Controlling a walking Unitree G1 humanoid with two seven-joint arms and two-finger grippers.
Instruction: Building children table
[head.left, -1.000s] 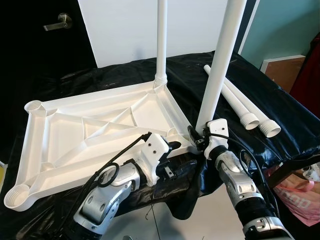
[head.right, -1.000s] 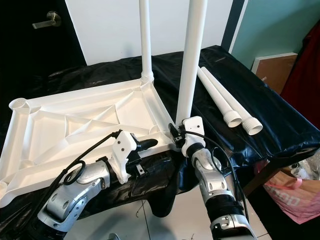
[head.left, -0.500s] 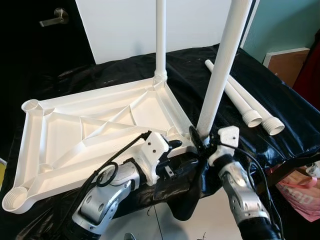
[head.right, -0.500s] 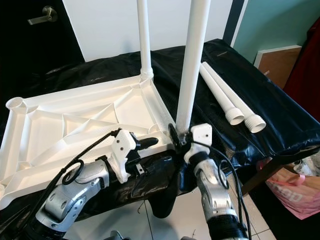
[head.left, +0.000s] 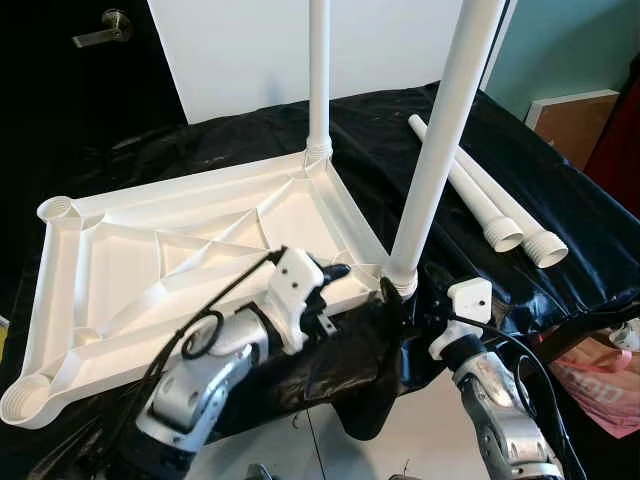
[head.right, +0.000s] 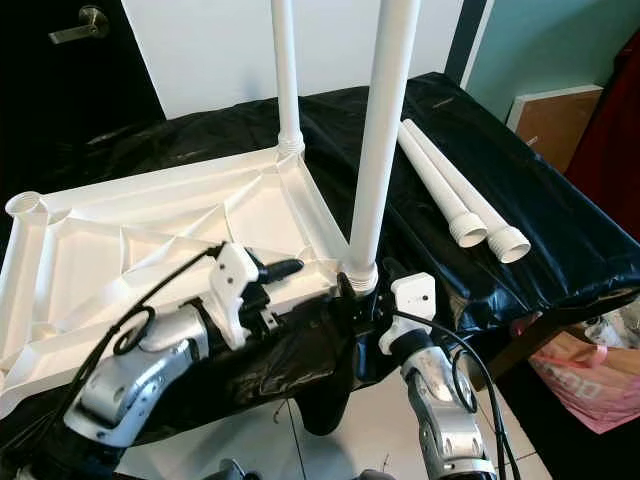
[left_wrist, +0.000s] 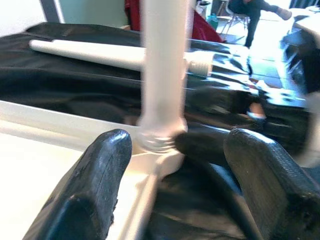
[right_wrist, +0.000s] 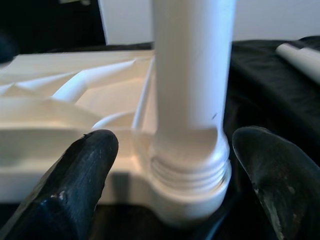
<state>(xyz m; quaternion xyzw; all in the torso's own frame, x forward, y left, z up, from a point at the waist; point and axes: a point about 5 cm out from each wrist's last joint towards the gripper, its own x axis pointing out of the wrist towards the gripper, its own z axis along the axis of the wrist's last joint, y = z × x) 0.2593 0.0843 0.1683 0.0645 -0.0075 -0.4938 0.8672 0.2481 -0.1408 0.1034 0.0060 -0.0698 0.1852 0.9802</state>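
Note:
The white table top (head.left: 130, 260) lies upside down on the black-covered bench. Two white legs stand upright in its right-hand corner sockets: the far leg (head.left: 319, 80) and the near leg (head.left: 438, 150). My left gripper (left_wrist: 175, 165) is open over the top's front rim, pointing at the near leg's threaded base (left_wrist: 159, 137). My right gripper (right_wrist: 175, 150) is open just in front of that base (right_wrist: 190, 165), one finger (right_wrist: 75, 175) on each side, not touching it. Both left-hand sockets, far (head.left: 58, 209) and near (head.left: 22, 402), hold nothing.
Two loose white legs (head.left: 470, 190) lie side by side on the black cover (head.left: 560, 200) to the right. A brown box (head.left: 570, 120) and a pink bag (head.left: 600, 380) sit beyond the bench's right end. A dark door (head.left: 100, 25) is at the back left.
My right gripper has let go of the near leg's base and drawn back toward me. My left gripper has moved forward over the rim. The camera shifted slightly.

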